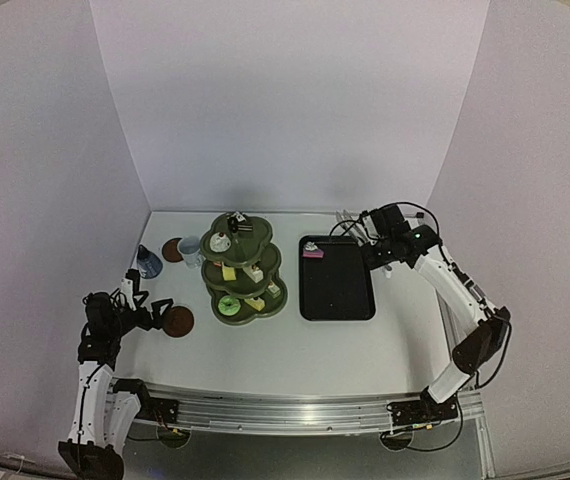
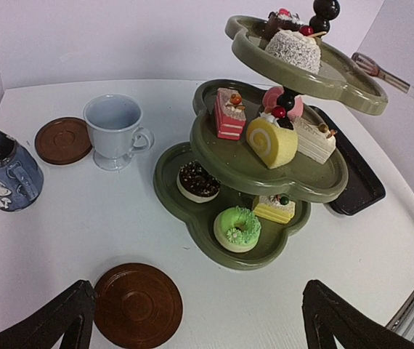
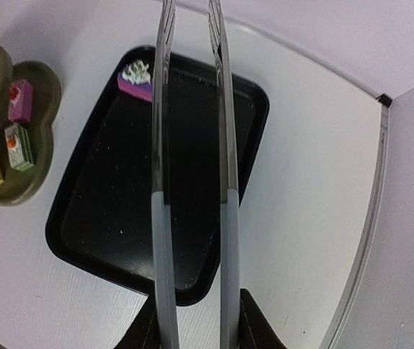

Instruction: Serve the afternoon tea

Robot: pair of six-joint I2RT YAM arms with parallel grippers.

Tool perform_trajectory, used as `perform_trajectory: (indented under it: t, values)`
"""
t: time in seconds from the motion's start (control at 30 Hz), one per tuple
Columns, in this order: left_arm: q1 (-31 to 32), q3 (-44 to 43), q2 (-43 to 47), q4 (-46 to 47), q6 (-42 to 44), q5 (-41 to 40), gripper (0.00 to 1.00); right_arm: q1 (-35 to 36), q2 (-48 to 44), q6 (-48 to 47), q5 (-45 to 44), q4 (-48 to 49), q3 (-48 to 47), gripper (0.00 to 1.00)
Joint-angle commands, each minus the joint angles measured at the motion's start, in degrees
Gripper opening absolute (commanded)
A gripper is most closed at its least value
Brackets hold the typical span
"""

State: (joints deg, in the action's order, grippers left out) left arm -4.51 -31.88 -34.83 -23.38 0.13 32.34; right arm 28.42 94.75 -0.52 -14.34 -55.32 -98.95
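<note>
The olive-green three-tier stand [image 1: 243, 270] [image 2: 265, 156] carries several small cakes on its tiers. To its left are the white mug [image 1: 189, 248] [image 2: 116, 131], the blue-grey pot [image 1: 148, 262] [image 2: 9, 171] and a brown coaster [image 1: 172, 249] [image 2: 63, 139]. My left gripper [image 1: 158, 315] [image 2: 196, 313] is open, low over the table, and the second coaster [image 1: 177, 321] [image 2: 137, 305] lies beside its left finger. My right gripper [image 1: 380, 250] [image 3: 196, 327] is shut on the metal tongs [image 3: 225, 145]. The tongs reach over the black tray [image 1: 336, 290] [image 3: 120, 211] toward a pink cake [image 1: 313, 253] [image 3: 137, 78].
White walls close in the table at the back and both sides. A metal rail [image 1: 285, 410] runs along the near edge. The tongs' tips run out of the top of the right wrist view.
</note>
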Motion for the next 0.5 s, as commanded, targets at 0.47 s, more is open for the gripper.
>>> perform_trajectory:
  t: [0.47]
  values:
    - [-0.2, -5.5, -6.1, -3.0, 4.2, -0.7, 1.0, -4.9, 14.4, -15.6, 11.0, 2.1, 3.0, 0.3]
